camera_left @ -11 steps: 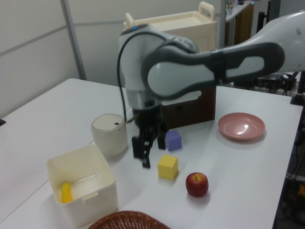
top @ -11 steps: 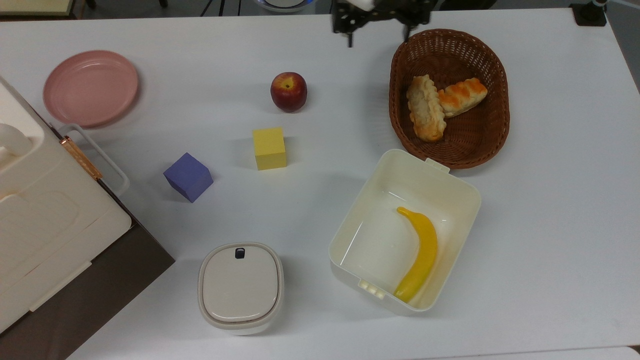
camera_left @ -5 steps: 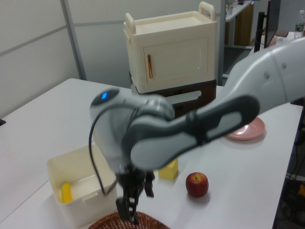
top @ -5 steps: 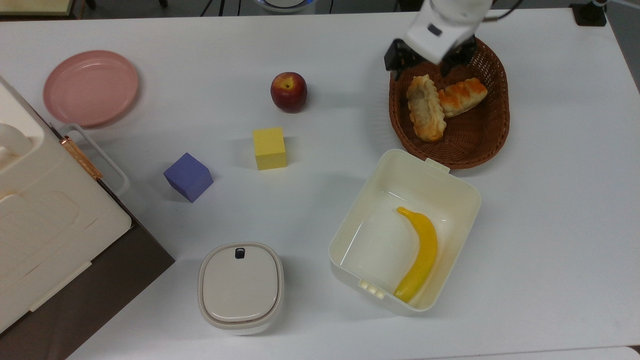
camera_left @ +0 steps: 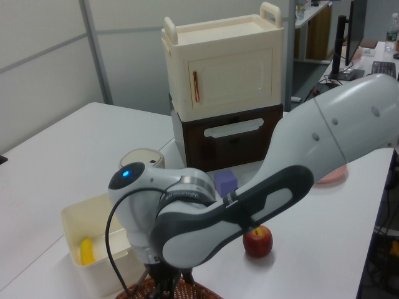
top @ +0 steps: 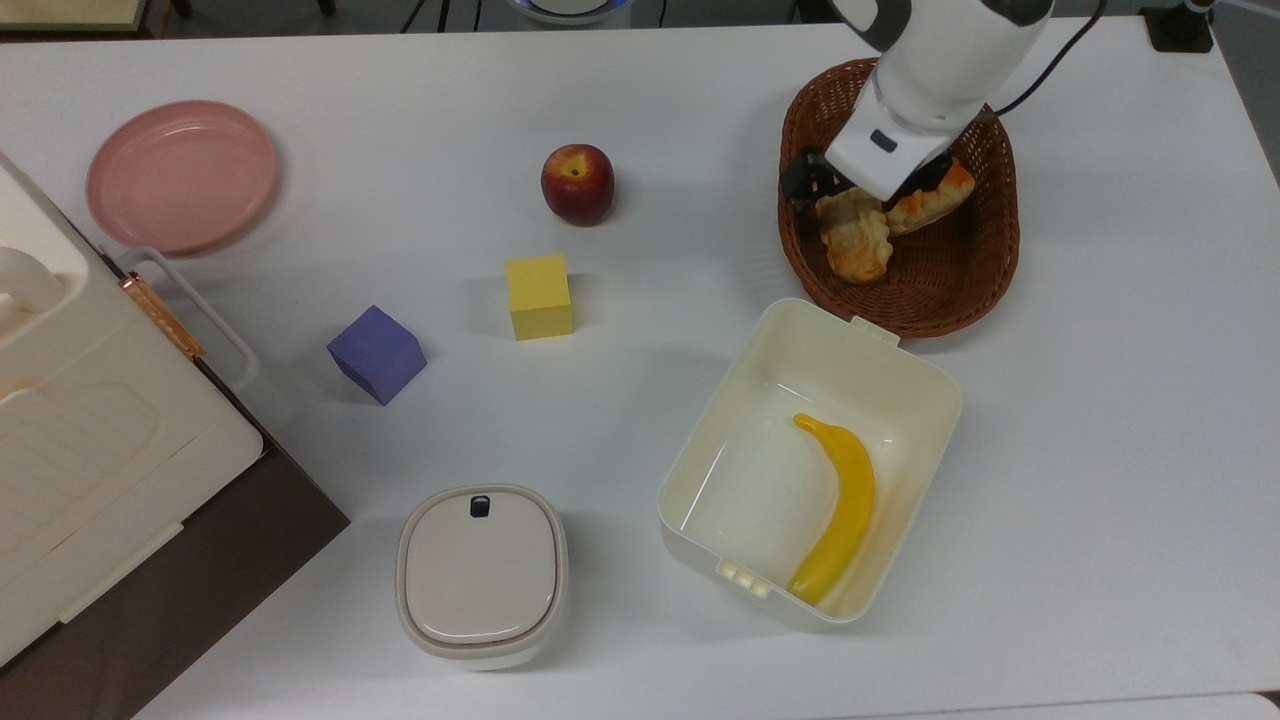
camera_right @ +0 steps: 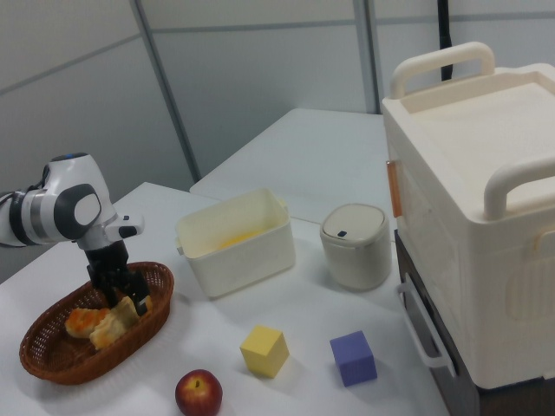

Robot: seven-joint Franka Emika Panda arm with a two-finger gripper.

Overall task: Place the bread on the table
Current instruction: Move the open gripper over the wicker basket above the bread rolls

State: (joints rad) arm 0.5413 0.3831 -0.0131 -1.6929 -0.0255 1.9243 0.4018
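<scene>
The bread (top: 857,247) is the long pale bumpy roll lying in the brown wicker basket (top: 905,318) at the top view's upper right. A shorter orange-striped roll (top: 937,198) leans against it. My gripper (top: 864,198) is down inside the basket, open, with one black finger on each side of the bread's far end. In the right view my gripper (camera_right: 121,286) stands upright over the bread (camera_right: 115,319) at the basket's (camera_right: 52,368) right end. The white table (top: 660,110) lies all around the basket.
A cream open box (top: 905,352) holding a banana (top: 842,508) sits just below the basket in the top view. An apple (top: 577,183), a yellow cube (top: 539,296) and a purple cube (top: 376,353) lie mid-table. A pink plate (top: 181,175), a lidded pot (top: 481,572) and a cabinet (top: 90,470) are on the top view's left.
My gripper has travelled from the table's far edge to the basket and dropped down over the far end of the long roll. Nothing else has moved.
</scene>
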